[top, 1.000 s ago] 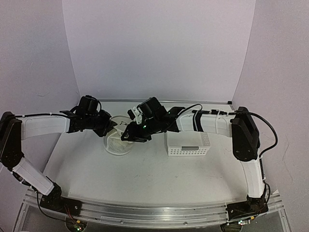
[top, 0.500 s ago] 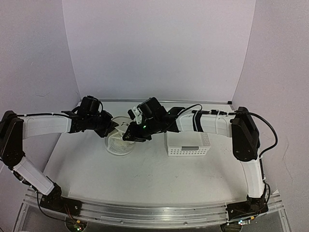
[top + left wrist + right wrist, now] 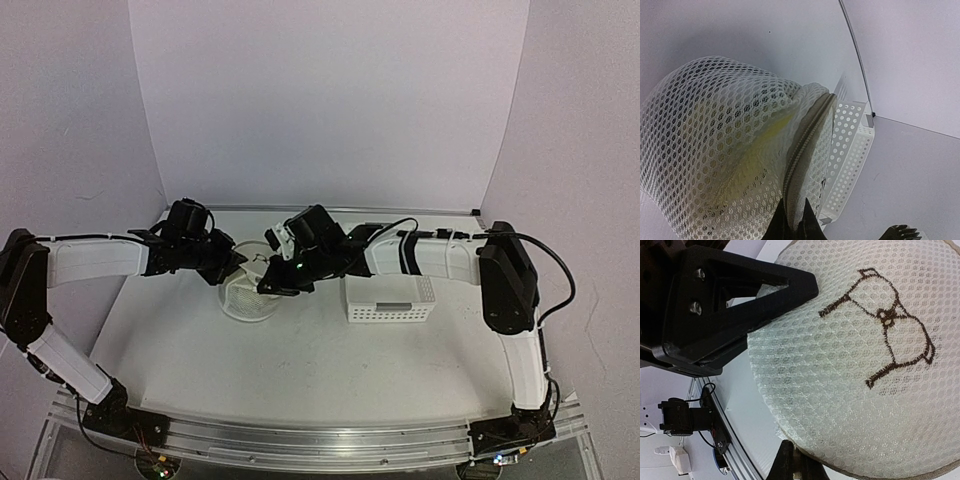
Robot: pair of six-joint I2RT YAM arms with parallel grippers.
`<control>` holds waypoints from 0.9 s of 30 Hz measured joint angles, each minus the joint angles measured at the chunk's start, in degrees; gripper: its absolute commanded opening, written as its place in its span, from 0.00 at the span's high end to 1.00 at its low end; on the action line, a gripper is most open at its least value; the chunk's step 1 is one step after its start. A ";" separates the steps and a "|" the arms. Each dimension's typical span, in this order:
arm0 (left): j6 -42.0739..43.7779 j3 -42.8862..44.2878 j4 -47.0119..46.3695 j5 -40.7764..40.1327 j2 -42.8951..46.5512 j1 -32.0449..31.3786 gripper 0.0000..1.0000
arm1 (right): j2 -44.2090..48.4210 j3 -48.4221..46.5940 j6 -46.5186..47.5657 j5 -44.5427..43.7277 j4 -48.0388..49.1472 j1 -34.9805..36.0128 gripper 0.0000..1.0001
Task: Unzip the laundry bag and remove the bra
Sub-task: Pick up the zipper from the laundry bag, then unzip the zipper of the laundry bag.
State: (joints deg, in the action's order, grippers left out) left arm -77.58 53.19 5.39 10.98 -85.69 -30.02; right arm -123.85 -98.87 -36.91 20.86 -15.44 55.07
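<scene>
Laundry bag [image 3: 248, 298], just beside the basket [image 3: 390, 300], is probably light, limp mesh; left gripper [image 3: 794, 222] is closed on its zip seam; right gripper [image 3: 793, 466] is closed on its rim; grip seams, expect sagging.

We take this for a robotics lab test cell rather than a home. Plain pale backdrop panels [image 3: 320, 100] wall in a white counter [image 3: 300, 370] on three sides. The left arm [image 3: 90, 258] and right arm [image 3: 440, 255], both white and black, are bolted to an aluminium rail [image 3: 300, 440] at its near edge. A loose black cable [image 3: 571, 275] loops beside the right arm.
</scene>
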 measured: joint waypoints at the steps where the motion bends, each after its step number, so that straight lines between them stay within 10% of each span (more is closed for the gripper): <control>1: 0.15 0.00 0.00 0.04 0.00 0.00 1.00 | 0.17 0.37 0.15 -0.15 0.11 0.00 1.00; 27: 13.03 1.97 -0.44 8.13 -0.81 -0.24 1.00 | 11.47 17.35 7.45 -6.10 1.09 0.00 1.00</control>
State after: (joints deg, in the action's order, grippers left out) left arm -64.55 55.16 4.95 19.11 -86.50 -30.26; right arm -112.38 -81.52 -29.45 14.76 -14.35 55.07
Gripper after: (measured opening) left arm 0.037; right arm 0.047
